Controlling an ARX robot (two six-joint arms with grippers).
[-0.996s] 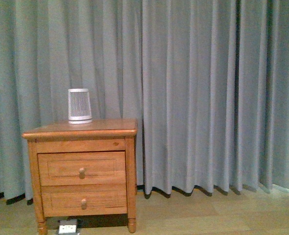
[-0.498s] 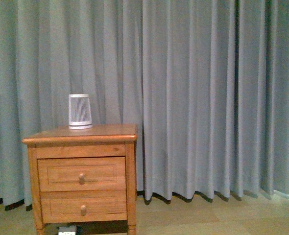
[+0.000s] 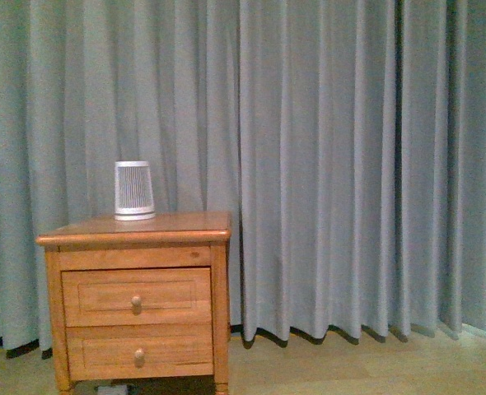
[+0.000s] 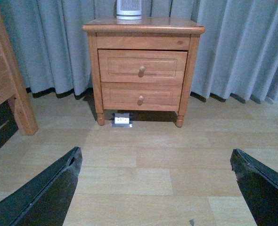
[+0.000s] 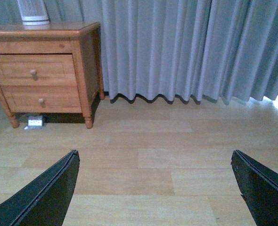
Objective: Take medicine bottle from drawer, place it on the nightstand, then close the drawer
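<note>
Lower in the front view than a second ago, the honey-brown wooden nightstand (image 3: 136, 238) sits at 8 o'clock, its panelled, round-knobbed drawer (image 3: 170, 296) shut. A white, slatted, tapered device (image 3: 134, 191) stands on top. The left gripper (image 4: 154, 157) and right gripper (image 5: 154, 157) both gape wide.

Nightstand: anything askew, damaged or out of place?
Mostly fine. The nightstand stands level, the drawer and the lower drawer sit shut and flush, and the ribbed device is upright. Only oddity: a small white socket-like box lying on the floor under it.
</note>
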